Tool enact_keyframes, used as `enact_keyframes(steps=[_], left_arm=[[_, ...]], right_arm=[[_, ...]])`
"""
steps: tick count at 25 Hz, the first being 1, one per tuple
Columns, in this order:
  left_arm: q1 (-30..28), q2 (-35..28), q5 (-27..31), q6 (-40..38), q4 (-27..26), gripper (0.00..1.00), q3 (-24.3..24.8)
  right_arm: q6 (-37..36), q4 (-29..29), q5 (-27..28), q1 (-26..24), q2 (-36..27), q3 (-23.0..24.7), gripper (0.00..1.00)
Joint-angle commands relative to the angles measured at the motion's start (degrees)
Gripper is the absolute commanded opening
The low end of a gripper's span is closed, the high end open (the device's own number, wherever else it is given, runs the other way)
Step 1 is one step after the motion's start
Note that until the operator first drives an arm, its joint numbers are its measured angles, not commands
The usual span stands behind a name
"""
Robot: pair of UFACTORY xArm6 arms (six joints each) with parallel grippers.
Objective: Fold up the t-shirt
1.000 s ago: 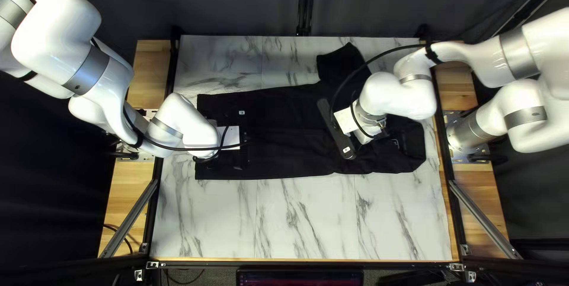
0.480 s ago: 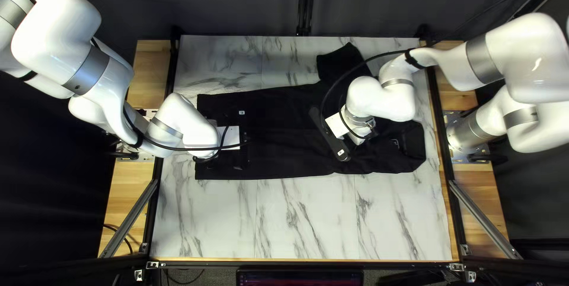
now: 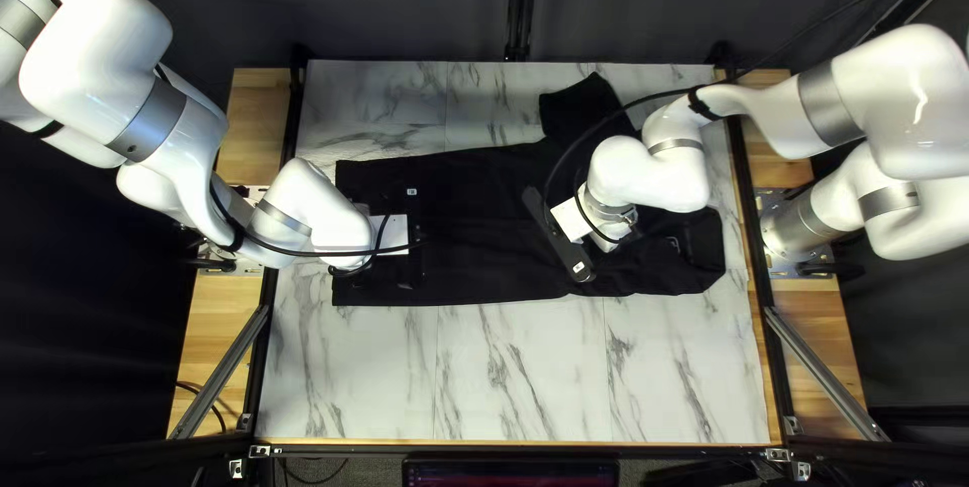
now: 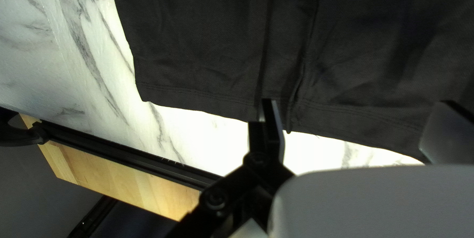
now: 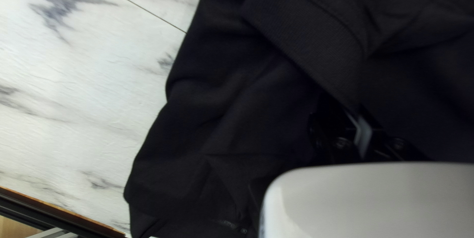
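1. White, grey-veined marble-patterned tabletop, lying under the shirt.
2. Black cloth t-shirt, spread across the tabletop's middle; its hem is at the left of the top left view.
3. Left gripper, black, two-fingered; its fingers stand wide apart by the hem, holding nothing.
4. Right gripper, black, over the shirt; I cannot tell its state.

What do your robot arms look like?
My left arm and right arm are smooth, shiny white, with rounded joints and silver-grey metal bands. Thin black cables loop along them, and black straps wrap around them. The jaws have black, hinged links.
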Motion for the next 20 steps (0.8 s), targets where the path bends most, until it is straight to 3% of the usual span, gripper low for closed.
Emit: enact_keyframes(steps=[1,8,20], left_arm=[[0.00,0.00,0.00,0.00,0.00,1.00,0.00],[0.00,0.00,0.00,0.00,0.00,1.00,0.00],[0.00,0.00,0.00,0.00,0.00,1.00,0.00]], right_arm=[[2.12,-1.09,0.73,-1.35,-2.92,1.24,0.00],[3.37,-2.90,3.02,-5.54,-7.30,1.79,0.00],[2.16,-7.80,8.25,-11.53,-5.81,-2.55,0.00]])
